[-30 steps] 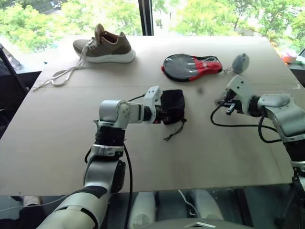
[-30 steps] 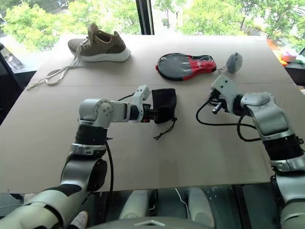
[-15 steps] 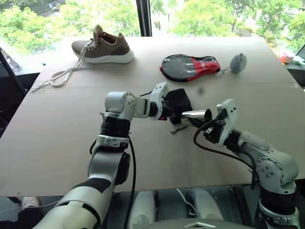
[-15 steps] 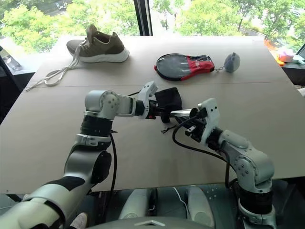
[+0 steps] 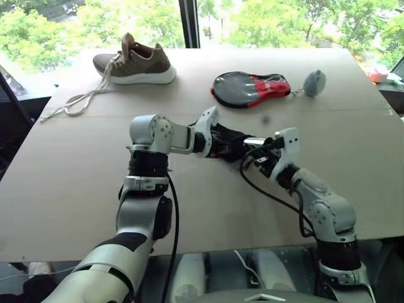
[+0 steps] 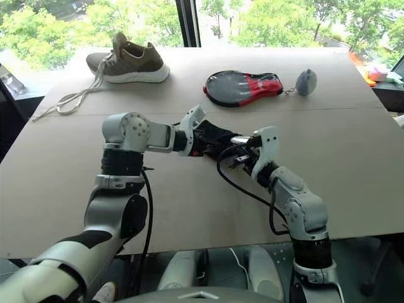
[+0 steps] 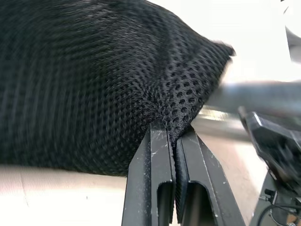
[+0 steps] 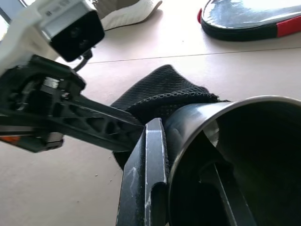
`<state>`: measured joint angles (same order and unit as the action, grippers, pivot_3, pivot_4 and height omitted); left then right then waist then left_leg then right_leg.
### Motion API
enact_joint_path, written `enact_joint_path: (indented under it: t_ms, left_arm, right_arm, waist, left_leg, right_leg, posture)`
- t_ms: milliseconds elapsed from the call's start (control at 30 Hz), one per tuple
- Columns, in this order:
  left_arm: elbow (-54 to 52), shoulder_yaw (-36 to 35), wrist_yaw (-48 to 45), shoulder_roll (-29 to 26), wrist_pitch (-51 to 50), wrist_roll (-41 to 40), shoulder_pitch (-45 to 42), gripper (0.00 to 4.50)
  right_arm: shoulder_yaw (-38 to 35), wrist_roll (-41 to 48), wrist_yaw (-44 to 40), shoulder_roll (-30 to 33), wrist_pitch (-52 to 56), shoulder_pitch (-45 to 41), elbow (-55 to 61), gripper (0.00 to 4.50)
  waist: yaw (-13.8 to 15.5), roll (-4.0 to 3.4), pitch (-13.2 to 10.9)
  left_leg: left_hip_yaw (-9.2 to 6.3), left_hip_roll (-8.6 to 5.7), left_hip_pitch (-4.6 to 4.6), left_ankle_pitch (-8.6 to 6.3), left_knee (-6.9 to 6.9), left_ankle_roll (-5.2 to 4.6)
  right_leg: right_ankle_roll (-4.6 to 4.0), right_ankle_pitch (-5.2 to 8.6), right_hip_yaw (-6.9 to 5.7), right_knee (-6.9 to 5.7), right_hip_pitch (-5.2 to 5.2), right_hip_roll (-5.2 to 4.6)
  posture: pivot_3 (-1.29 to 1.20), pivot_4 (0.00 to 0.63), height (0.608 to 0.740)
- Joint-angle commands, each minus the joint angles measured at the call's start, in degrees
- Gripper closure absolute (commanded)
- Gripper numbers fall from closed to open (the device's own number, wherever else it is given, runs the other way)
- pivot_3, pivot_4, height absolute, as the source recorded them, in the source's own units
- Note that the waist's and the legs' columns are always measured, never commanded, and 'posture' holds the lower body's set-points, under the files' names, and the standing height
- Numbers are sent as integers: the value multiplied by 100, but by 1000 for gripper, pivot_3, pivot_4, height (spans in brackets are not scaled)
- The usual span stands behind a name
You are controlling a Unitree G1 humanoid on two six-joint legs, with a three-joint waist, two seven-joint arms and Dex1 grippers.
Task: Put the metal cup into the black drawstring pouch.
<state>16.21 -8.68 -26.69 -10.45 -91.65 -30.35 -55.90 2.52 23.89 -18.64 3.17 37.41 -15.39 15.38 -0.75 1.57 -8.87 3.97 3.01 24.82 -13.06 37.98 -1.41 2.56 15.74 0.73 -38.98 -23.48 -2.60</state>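
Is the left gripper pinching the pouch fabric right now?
Yes. In the left wrist view the left gripper has its two fingers pressed together on a fold of the black drawstring pouch.

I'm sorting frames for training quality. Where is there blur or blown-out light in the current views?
Left wrist view: the pouch mesh is sharp near the left tool and smeared further off; the cup is a blurred grey streak against a washed-out bright background. Right wrist view: sharp on cup rim and pouch. Head views: the windows are overexposed, while the table is evenly lit.
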Motion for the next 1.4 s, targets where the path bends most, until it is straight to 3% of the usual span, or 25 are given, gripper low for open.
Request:
enact_joint_path:
  t_ms: [33,300,467,667,833,967,1133,1233,1400]
  left_arm:
    - [-317,-92,-70,82,-84,-287,-228,4500]
    - [-557,-199,-15,22,-84,-433,-203,4500]
    - [-670,-275,26,-163,-85,-638,-141,4500]
    - [-1080,95,76,-567,-40,-517,61,4500]
    - [-1407,34,50,-462,-17,-557,178,4500]
    - [-1386,-195,35,-342,-67,-626,139,4500]
    - [-1015,-672,197,-279,-85,-854,24,4500]
    - [-1028,-834,327,-253,-85,-1051,27,4500]
    - [-911,-1048,607,-114,-85,-1262,-56,4500]
  right_arm:
    - [437,-232,-200,-76,-485,-181,-211,4454]
    - [827,-135,-1459,-64,-1387,-200,-825,4454]
    - [893,-383,-1799,161,-1730,-256,-1201,4454]
    - [560,-453,-1775,200,-1990,-442,-1593,4454]
    - [621,-510,-1883,241,-2108,-523,-1667,4454]
    - [810,-744,-1870,86,-2526,-668,-1784,4454]
    - [865,-1462,-1249,-285,-3729,-1076,-2474,4454]
    - [755,-1463,-1086,-535,-4003,-1277,-2789,4454]
    - [1157,-2092,-1077,-549,-4705,-1560,-3306,4454]
  waist:
    - [-17,0,0]
    - [-11,0,0]
    - [-17,0,0]
    - [-21,-1,-1]
    - [2,-1,-1]
    - [-6,-1,-1]
    - [-35,-1,-1]
    - [-25,-1,-1]
    - [-13,-1,-1]
  left_leg:
    - [2,0,-1,0,0,0]
    - [3,1,-2,0,-1,1]
    - [2,2,-4,0,-1,2]
    - [3,5,-5,0,-2,2]
    - [6,3,-4,0,-1,2]
    - [4,1,-5,0,1,2]
    - [6,5,-8,0,1,3]
    - [5,5,-8,1,1,3]
    - [6,6,-5,1,1,4]
  right_leg:
    - [0,0,2,0,0,0]
    - [0,0,3,0,0,0]
    - [0,-1,2,-2,0,0]
    - [-1,-1,4,-3,0,1]
    - [0,-1,4,-2,0,-5]
    - [0,-1,3,-6,1,-5]
    - [-1,-1,5,-9,0,0]
    - [0,-1,5,-10,0,-2]
    - [0,-2,4,-5,0,-10]
  posture:
    - [0,150,740]
    - [0,150,740]
    - [0,150,740]
    - [0,150,740]
    - [0,150,740]
    - [0,150,740]
    - [0,150,740]
    - [0,150,740]
    - [0,150,740]
